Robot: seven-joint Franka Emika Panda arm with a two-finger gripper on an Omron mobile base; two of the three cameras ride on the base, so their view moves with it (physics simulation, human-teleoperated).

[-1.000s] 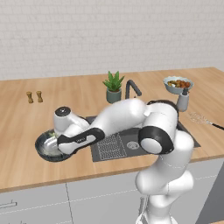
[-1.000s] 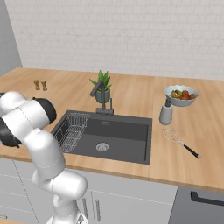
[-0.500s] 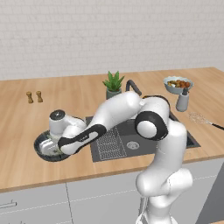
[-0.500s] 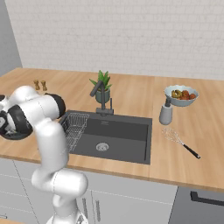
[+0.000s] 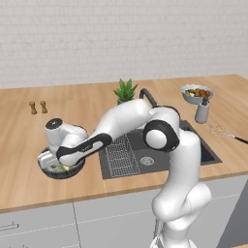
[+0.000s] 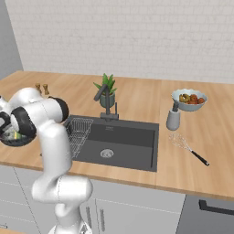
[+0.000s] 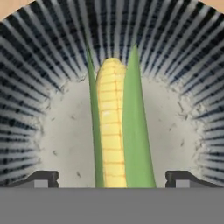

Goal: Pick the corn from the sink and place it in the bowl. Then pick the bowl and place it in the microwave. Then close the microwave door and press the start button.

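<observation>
The corn (image 7: 114, 127), a yellow cob with green husk leaves, lies in the pale speckled bottom of the bowl (image 7: 61, 131). My gripper (image 7: 111, 178) hangs just above it, open, its fingertips (image 7: 41, 178) standing wide apart on either side of the cob without touching it. In the left base view the dark bowl (image 5: 60, 172) sits on the wooden counter left of the sink (image 5: 160, 152), with the gripper (image 5: 54, 162) reaching down into it. From the right base camera, the bowl (image 6: 16, 139) appears at the far left edge. The microwave and its door are out of view.
A wire rack (image 5: 118, 155) fills the sink's left part, with a black tap (image 5: 147, 97) and potted plant (image 5: 126, 91) behind. A small bowl of food (image 5: 197, 93), a grey bottle (image 5: 201, 111) and a whisk (image 5: 224, 131) stand right of the sink. Two shakers (image 5: 38, 107) are at back left.
The arm has shifted slightly left over the bowl. The jaws have opened wide, and the corn now rests in the bowl.
</observation>
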